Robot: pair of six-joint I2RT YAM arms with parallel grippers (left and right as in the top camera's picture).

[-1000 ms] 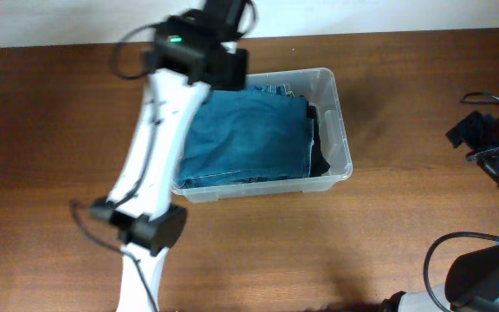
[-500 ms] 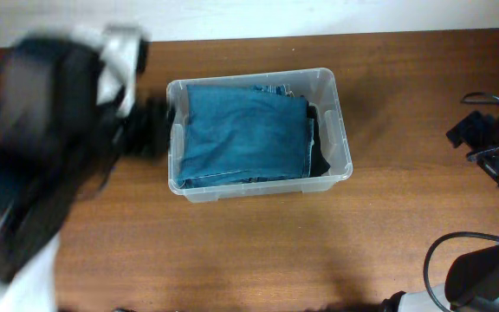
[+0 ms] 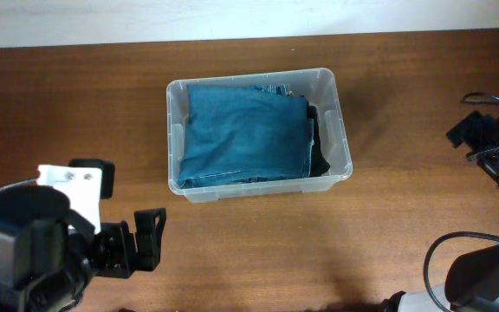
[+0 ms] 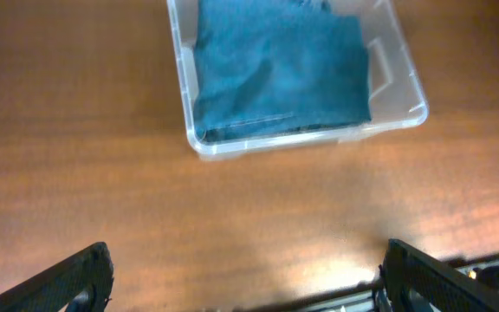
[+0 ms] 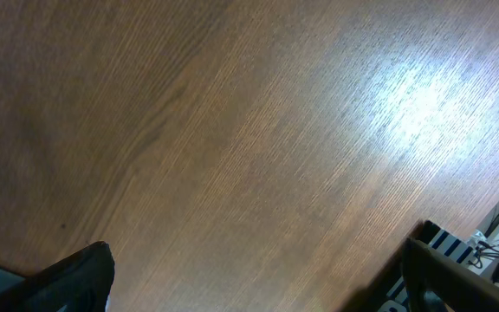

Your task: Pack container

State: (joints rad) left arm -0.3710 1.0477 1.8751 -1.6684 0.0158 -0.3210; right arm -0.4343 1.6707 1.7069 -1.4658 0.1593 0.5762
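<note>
A brown, wood-grained table [image 3: 405, 225] fills the overhead view, with a strip of pale wall [image 3: 232, 17] along its far edge. Near the middle of the table, towards the far side, stands the clear, translucent plastic rectangular container [image 3: 340, 121] with rounded corners and a thick rim. Inside it lies a folded pair of blue denim jeans [image 3: 245, 130], covering most of the floor of the container, and a dark garment [image 3: 319, 160] shows along the jeans' right edge, between them and the container's right wall. The left gripper [image 3: 141, 243], black and mounted on a white-and-black arm, hangs high over the near left of the table, well apart from the container. In the left wrist view its two black fingers [image 4: 81, 276] stand spread wide at the bottom corners with only bare wood between them, and the container [image 4: 301, 140] appears beyond, at the top of the view. The right gripper [image 5: 258, 251] is likewise spread wide over bare, glossy table, empty, its dark fingers [image 5: 81, 273] at the lower corners of the right wrist view.
</note>
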